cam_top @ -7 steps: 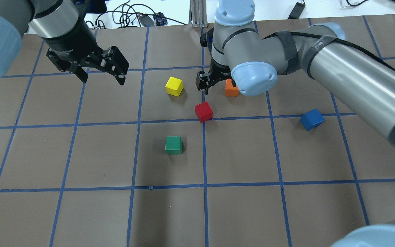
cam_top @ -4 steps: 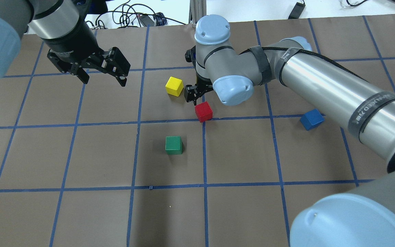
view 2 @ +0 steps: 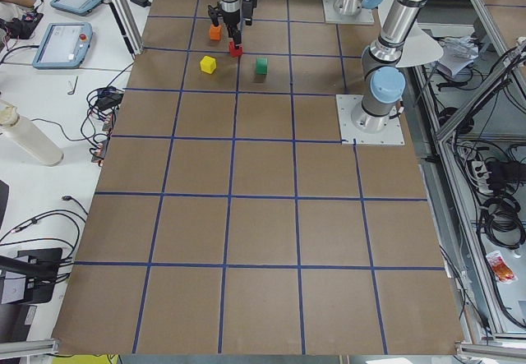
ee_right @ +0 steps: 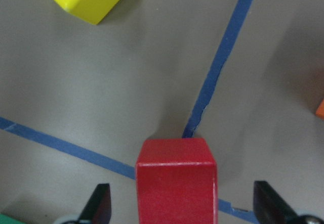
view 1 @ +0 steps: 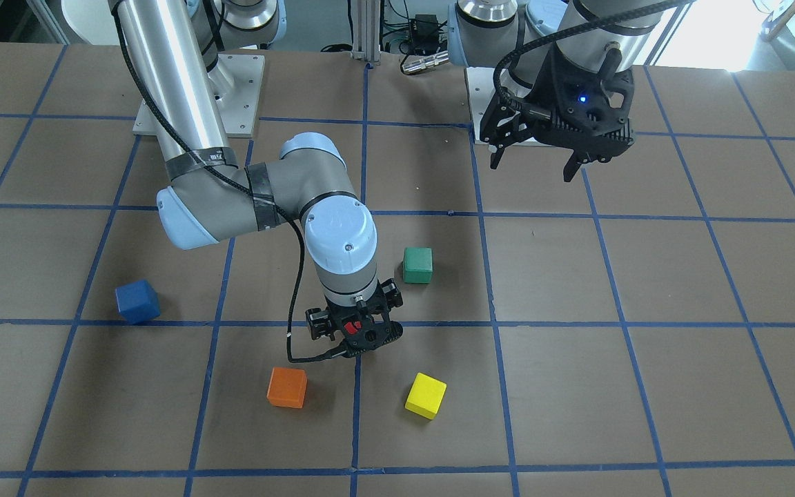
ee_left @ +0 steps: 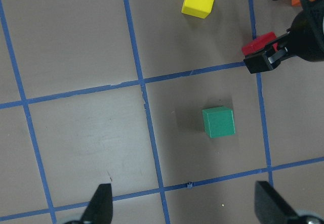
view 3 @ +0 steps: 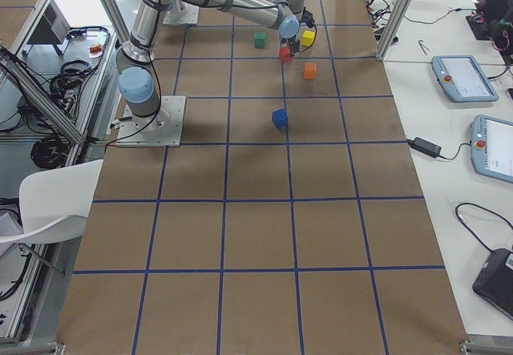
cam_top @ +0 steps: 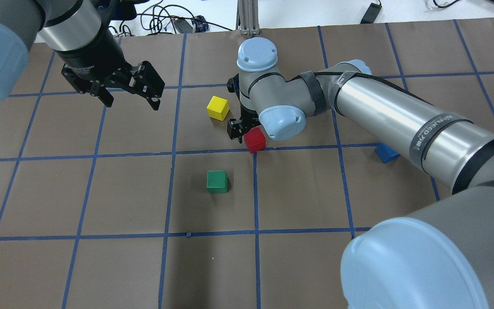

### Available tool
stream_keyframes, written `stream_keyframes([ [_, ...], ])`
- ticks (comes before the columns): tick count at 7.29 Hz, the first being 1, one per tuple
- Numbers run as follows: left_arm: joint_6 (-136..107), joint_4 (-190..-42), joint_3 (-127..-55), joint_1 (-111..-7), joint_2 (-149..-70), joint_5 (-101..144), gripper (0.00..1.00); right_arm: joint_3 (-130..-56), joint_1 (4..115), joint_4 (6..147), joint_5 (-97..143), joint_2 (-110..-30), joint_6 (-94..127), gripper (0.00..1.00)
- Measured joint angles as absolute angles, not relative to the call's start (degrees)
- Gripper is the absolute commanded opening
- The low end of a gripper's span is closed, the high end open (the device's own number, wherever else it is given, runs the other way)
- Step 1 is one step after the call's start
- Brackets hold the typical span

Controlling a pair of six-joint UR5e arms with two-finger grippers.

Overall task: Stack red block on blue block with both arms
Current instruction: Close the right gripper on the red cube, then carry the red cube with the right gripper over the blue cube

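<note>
Jaws of the right gripper (view 1: 355, 331) stand open either side of the red block (ee_right: 176, 183), mid-table. The left gripper (cam_top: 132, 103) hangs open. The blue block (view 1: 137, 301) sits toward the right edge. The red cube is probably light and rigid: pinch opposite flat faces.

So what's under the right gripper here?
The red block, sitting on the table by a blue tape crossing, between the right gripper's open fingers, not gripped. From overhead the wrist hides part of it.
</note>
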State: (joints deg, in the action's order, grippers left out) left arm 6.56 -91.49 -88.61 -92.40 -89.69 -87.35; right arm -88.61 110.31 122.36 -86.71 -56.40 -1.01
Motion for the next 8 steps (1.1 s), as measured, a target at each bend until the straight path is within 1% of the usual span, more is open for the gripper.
stream_keyframes([
  [1,6.78,-91.02,-89.87,-92.36,-89.81,-87.40,1.00,-88.67,110.33,122.45,-86.17,-55.98,-1.07,0.26],
  [2,6.93,-89.66,-90.93,-92.32,-90.10,-87.52,1.00,-88.72,110.34,122.37,-85.94,-55.64,-0.97,0.00],
  [5,6.91,-86.08,-91.98,-92.22,-89.92,-87.97,1.00,-88.64,110.26,121.50,-86.21,-56.12,-0.49,0.00],
  [6,6.92,-85.95,-92.27,-92.20,-89.33,-87.97,1.00,-88.47,109.85,120.05,-86.41,-57.75,-0.50,0.00],
  [8,6.59,-86.08,-94.05,-92.00,-87.31,-89.05,1.00,-87.93,106.47,111.75,-86.67,-64.12,-0.44,0.00],
])
